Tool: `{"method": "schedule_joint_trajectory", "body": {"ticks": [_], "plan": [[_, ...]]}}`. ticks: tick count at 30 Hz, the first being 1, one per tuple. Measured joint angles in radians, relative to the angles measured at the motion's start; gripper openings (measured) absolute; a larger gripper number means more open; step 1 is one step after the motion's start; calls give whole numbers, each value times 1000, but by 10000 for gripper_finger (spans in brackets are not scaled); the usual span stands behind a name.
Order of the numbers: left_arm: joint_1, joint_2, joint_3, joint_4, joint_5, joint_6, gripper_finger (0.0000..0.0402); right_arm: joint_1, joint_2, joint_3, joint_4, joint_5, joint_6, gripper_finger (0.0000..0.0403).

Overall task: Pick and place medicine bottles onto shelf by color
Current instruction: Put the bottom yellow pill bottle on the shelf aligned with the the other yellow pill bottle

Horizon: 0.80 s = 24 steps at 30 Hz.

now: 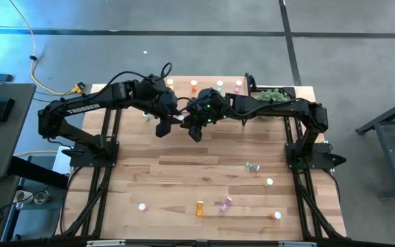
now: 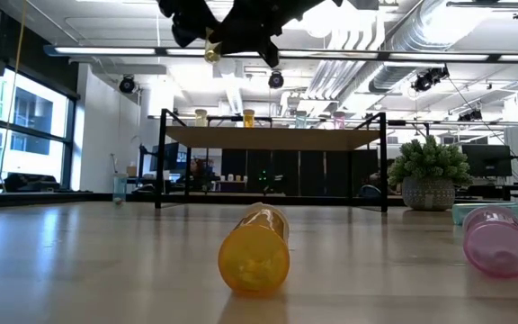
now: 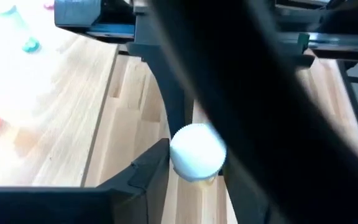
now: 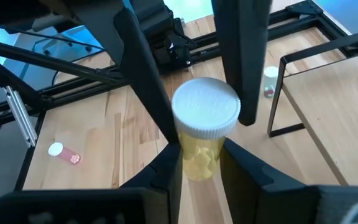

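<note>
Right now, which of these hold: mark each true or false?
1. The right gripper grips a yellow bottle with a white cap. True.
2. The shelf is bare. False: four bottles stand on it.
3. An orange bottle lies on its side close to the low camera. True.
4. The plant stands on the left arm's side of the table. False: it is on the right arm's side, beside the shelf.
5. Both grippers rest on the tabletop. False: the right gripper and the left gripper meet in the air, the left one's fingers around the cap.
</note>
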<state>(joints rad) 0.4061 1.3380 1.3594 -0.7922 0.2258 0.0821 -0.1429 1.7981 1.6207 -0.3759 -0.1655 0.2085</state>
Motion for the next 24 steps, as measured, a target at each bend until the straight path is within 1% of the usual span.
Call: {"method": "schedule_joint_trajectory", "body": {"ticks": [2, 7, 16, 24], "plan": [[0, 0, 0, -2, -24, 0, 125, 0, 0, 0, 0, -1, -1, 80], [0, 0, 0, 2, -25, 0, 117, -1, 1, 0, 0, 1, -2, 80], [-1, -1, 0, 3, -25, 23, 115, -1, 1, 0, 0, -4, -2, 81], [-1, -1, 0, 3, -25, 26, 115, -1, 1, 0, 0, -5, 0, 113]]}}
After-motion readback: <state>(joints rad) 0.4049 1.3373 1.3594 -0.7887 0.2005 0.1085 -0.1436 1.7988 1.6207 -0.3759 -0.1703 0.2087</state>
